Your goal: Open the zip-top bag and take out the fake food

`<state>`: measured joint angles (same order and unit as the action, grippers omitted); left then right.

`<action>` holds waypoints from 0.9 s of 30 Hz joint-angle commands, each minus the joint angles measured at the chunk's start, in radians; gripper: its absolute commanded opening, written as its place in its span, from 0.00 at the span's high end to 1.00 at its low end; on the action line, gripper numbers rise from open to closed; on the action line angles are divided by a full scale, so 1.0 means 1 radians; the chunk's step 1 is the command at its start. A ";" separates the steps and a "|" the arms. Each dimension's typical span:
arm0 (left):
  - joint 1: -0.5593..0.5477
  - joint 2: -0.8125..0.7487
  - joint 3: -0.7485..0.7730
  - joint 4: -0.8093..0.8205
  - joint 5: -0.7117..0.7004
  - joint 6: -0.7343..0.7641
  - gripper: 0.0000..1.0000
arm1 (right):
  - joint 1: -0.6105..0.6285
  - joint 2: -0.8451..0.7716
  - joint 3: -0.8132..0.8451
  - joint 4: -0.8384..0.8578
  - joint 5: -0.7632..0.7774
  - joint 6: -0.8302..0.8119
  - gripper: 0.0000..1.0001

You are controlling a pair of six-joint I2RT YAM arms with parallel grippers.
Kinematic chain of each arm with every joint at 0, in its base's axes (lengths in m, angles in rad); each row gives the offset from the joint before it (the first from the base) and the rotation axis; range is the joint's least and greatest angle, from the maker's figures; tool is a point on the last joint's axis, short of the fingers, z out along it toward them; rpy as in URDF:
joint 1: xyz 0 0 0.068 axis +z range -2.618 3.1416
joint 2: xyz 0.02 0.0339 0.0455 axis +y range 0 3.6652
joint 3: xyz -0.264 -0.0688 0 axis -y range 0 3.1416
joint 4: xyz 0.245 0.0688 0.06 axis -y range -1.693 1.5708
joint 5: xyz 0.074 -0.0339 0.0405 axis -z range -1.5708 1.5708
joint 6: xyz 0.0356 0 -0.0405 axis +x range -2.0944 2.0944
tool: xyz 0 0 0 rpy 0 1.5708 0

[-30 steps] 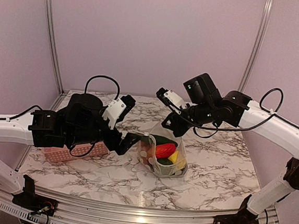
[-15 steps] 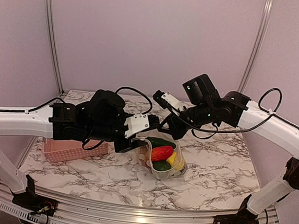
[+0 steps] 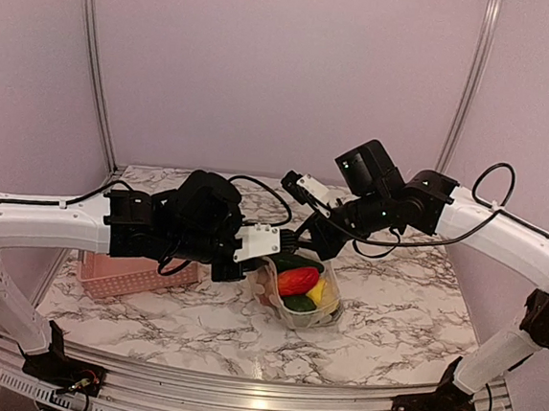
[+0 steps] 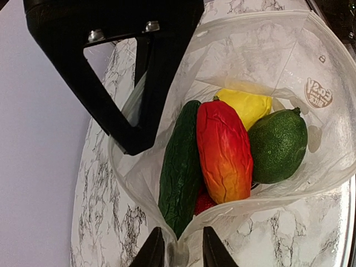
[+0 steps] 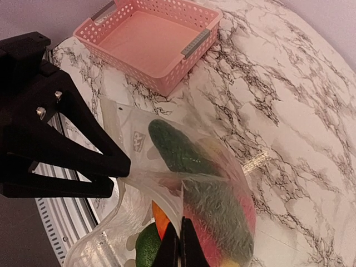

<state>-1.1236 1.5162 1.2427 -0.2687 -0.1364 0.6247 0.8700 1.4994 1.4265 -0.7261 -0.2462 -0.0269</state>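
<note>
Left gripper [image 4: 182,236] moved in, jaws narrowed: slightly apart astride bag [image 4: 328,150] rim at 9 o'clock. Right gripper [image 5: 179,240] clamped on rim at 12 o'clock. Food [image 4: 222,150] inside.

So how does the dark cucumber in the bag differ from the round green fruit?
The cucumber is long and narrow; the round green fruit is short and plump. The cucumber is very dark green, the round green fruit lighter and brighter. In the left wrist view the cucumber lies left of the red-orange piece, the round green fruit right of it. Both are green and lie in the open zip-top bag.
</note>
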 commanded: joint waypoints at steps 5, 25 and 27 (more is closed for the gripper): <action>0.029 -0.020 -0.019 -0.033 -0.045 0.055 0.84 | -0.023 -0.050 -0.035 -0.015 -0.006 -0.036 1.00; 0.090 -0.080 -0.085 -0.057 -0.063 0.066 0.98 | -0.058 -0.108 -0.105 -0.026 -0.023 -0.051 1.00; 0.100 -0.090 -0.095 -0.056 -0.068 0.068 0.98 | -0.066 -0.115 -0.116 -0.026 -0.033 -0.048 1.00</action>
<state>-1.0523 1.4666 1.1801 -0.2687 -0.1661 0.6861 0.8356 1.4258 1.3243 -0.7300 -0.2703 -0.0750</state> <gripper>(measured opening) 0.072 0.005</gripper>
